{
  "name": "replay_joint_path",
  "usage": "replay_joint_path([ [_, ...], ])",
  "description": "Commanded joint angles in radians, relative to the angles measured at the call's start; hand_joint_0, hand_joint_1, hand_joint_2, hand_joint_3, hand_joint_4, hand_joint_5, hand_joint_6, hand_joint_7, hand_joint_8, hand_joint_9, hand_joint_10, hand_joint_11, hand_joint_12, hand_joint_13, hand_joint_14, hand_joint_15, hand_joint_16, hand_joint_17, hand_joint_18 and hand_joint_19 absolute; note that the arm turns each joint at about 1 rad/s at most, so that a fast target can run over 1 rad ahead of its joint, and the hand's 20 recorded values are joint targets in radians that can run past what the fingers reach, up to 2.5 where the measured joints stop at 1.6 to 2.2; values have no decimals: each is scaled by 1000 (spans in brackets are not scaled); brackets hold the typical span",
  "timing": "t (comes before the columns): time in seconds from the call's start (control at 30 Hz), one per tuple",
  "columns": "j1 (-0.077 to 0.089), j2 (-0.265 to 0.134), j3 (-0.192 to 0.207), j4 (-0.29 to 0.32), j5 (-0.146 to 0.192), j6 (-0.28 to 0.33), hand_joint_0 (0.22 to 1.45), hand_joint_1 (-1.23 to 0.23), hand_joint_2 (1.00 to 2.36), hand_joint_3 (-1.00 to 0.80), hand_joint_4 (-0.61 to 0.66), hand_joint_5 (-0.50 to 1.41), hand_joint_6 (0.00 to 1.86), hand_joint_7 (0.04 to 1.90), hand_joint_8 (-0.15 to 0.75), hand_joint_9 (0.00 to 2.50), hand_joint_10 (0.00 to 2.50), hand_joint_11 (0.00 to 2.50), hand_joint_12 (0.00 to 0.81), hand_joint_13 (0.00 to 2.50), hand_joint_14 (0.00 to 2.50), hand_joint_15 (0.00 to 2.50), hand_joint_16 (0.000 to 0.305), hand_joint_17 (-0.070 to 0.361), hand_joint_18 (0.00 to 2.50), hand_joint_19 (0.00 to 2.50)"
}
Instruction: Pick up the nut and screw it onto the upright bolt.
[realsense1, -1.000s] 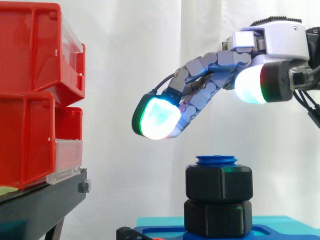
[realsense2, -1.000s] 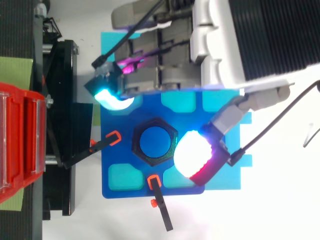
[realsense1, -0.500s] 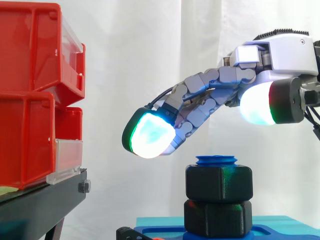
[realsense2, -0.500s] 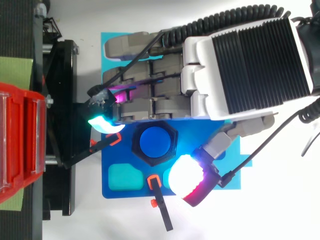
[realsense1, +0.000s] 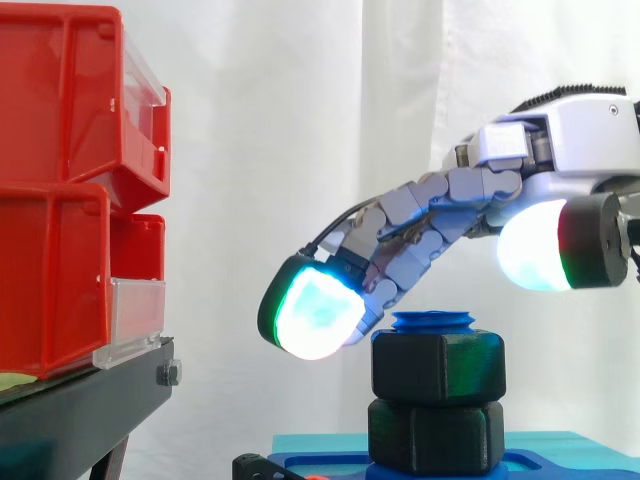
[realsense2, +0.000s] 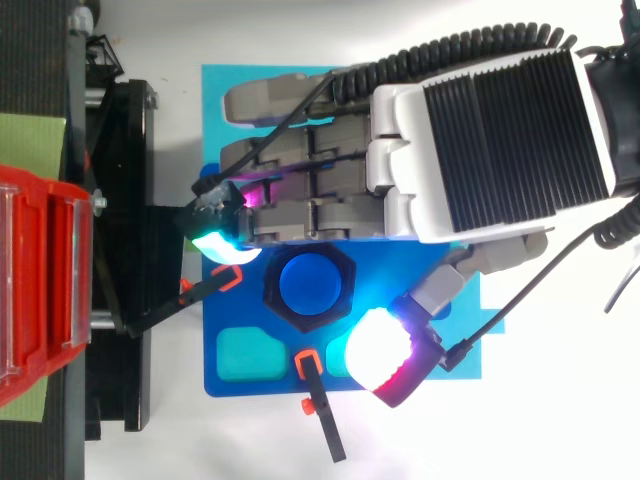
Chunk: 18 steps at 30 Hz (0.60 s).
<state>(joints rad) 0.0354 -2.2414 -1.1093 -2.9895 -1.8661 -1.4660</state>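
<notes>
while red bins (realsense1: 60, 190) stand nearby, robot hand (realsense1: 440, 205) perhaps touches nut (realsense1: 437, 366).

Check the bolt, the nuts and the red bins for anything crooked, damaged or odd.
Nothing stands out. The upper nut and lower nut sit level, stacked on the upright blue bolt on the blue base. The red bins stand stacked on the black stand. The hand hovers open, holding nothing.

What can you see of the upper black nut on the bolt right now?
The upper nut is black, six-sided and matte like plastic. It sits level on the blue bolt, whose top pokes out above it. It rests on a second black nut over the blue base. The hand hovers close above it, open; I cannot tell if it touches.
</notes>
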Motion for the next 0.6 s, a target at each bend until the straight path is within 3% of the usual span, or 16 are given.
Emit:
replay_joint_path([
  [0.0,0,0,-11,7,1,-2,454,-197,1000,-500,177,-143,501,645,166,394,0,0,253,413,0,0,27,60,0,0],
  [0.23,0,0,-11,1,1,-5,462,-208,1000,-500,167,-145,501,663,171,414,0,0,250,446,0,0,26,58,27,0],
  [0.4,0,0,-20,3,1,-10,478,-226,1000,-500,261,-83,503,965,196,489,0,0,246,510,0,0,22,50,98,0],
  [0.57,-2,0,-23,4,1,-11,489,-242,1000,-500,282,-50,503,1155,211,569,0,0,237,573,0,0,20,45,166,0],
])
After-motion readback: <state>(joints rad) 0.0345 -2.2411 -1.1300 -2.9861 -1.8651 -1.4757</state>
